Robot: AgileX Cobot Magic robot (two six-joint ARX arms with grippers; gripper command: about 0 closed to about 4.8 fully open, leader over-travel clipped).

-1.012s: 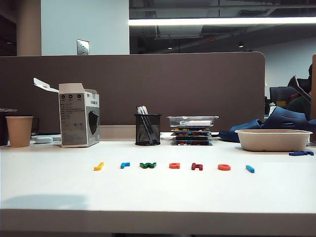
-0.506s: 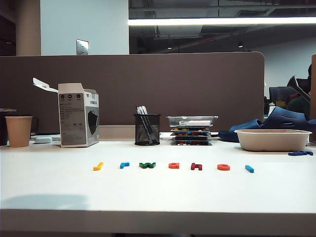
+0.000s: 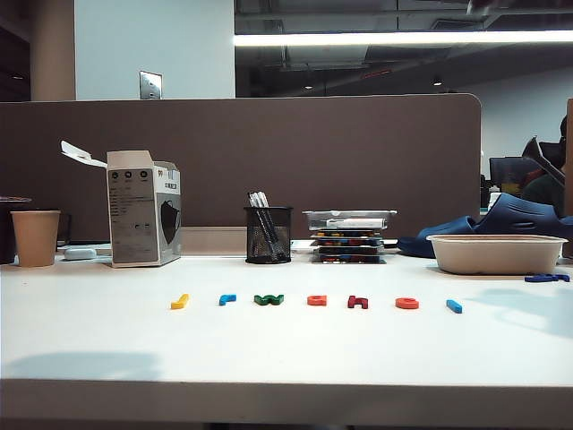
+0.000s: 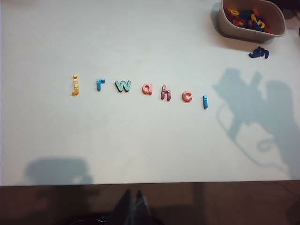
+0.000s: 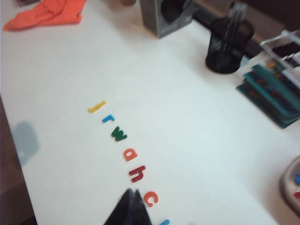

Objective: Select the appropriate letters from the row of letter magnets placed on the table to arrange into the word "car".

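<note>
Seven letter magnets lie in a row on the white table (image 3: 286, 358). The blue "r" (image 3: 227, 299) (image 4: 100, 84) (image 5: 108, 118) is second from the left. The orange-red "a" (image 3: 317, 300) (image 4: 147, 88) (image 5: 131, 154) is in the middle and the orange-red "c" (image 3: 406, 304) (image 4: 187, 96) (image 5: 151, 198) sits further right. My right gripper (image 5: 132, 192) is shut and empty, hovering high above the table. My left gripper (image 4: 131, 193) is shut and empty, off the table's front edge. Neither gripper shows in the exterior view.
The row also holds a yellow "j" (image 3: 180, 302), green "w" (image 3: 268, 299), dark red "h" (image 3: 357, 302) and blue bar (image 3: 454, 306). Behind stand a paper cup (image 3: 36, 237), grey box (image 3: 143, 219), mesh pen holder (image 3: 268, 235), stacked trays (image 3: 349, 237) and a bowl (image 3: 495, 253) of spare letters.
A faint shadow has spread over the right end of the table in the exterior view. The letter magnets lie where they were.
</note>
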